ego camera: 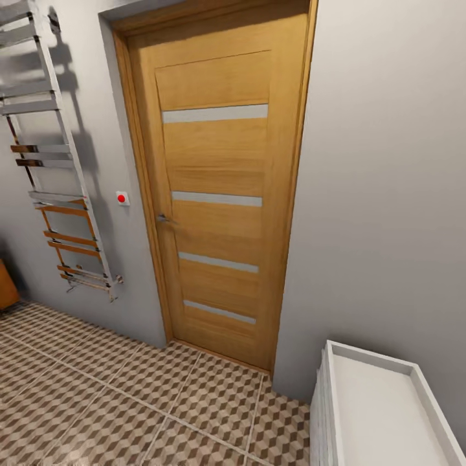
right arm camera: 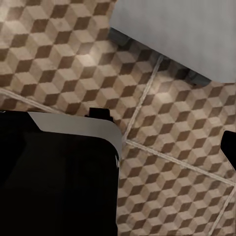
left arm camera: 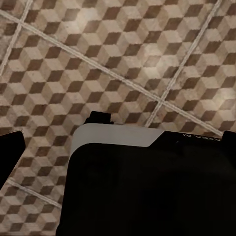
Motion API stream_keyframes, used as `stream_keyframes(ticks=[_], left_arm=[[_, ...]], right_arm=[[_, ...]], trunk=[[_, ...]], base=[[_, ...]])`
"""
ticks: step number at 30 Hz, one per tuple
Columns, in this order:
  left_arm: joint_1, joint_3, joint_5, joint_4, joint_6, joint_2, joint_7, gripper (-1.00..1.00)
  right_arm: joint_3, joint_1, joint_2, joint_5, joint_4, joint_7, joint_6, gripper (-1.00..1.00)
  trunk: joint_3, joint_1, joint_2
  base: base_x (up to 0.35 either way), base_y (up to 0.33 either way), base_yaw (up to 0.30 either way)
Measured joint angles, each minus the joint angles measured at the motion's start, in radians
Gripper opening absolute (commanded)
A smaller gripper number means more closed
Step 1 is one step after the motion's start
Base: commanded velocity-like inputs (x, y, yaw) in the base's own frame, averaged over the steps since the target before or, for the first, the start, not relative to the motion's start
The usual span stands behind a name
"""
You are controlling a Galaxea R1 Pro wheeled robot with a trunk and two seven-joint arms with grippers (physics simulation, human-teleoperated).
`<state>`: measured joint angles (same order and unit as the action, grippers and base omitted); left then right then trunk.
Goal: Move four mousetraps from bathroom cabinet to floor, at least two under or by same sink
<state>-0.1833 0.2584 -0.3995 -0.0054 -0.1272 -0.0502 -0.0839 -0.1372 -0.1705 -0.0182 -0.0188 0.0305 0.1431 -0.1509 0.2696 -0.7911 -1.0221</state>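
Facing a closed oak door [ego camera: 220, 194] with four pale glazed strips, the robot's head camera takes in grey walls, a chrome towel rail [ego camera: 55, 162] and a small red-dotted wall switch [ego camera: 122, 198]. The bathroom floor [ego camera: 97, 401] of cube-patterned tiles runs up to the threshold. A white tray-topped unit sits in the near right corner, and an orange-brown edge [ego camera: 6, 285], possibly the cabinet, shows at far left. Both wrist cameras look down on tiles past dark robot bodywork [left arm camera: 147, 187]; whether the grippers are wide or narrow cannot be told.
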Motion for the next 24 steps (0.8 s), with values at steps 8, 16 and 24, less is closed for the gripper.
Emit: stream_keyframes(ticks=[8, 16, 24], left_arm=[[0.0, 0.0, 0.0, 0.0, 0.0, 0.0, 0.0, 1.0], [0.0, 0.0, 0.0, 0.0, 0.0, 0.0, 0.0, 1.0], [0.0, 0.0, 0.0, 0.0, 0.0, 0.0, 0.0, 1.0]], right_arm=[[0.0, 0.0, 0.0, -0.004, 0.0, 0.0, -0.005, 1.0], [0.003, 0.0, 0.0, -0.007, 0.0, 0.004, -0.011, 1.0], [0.004, 0.0, 0.0, -0.007, 0.0, 0.004, -0.01, 1.0]], trunk=[[0.0, 0.0, 0.0], [0.0, 0.0, 0.0], [0.0, 0.0, 0.0]], base=[[0.0, 0.0, 0.283], [0.0, 0.0, 0.286], [0.0, 0.0, 0.294]])
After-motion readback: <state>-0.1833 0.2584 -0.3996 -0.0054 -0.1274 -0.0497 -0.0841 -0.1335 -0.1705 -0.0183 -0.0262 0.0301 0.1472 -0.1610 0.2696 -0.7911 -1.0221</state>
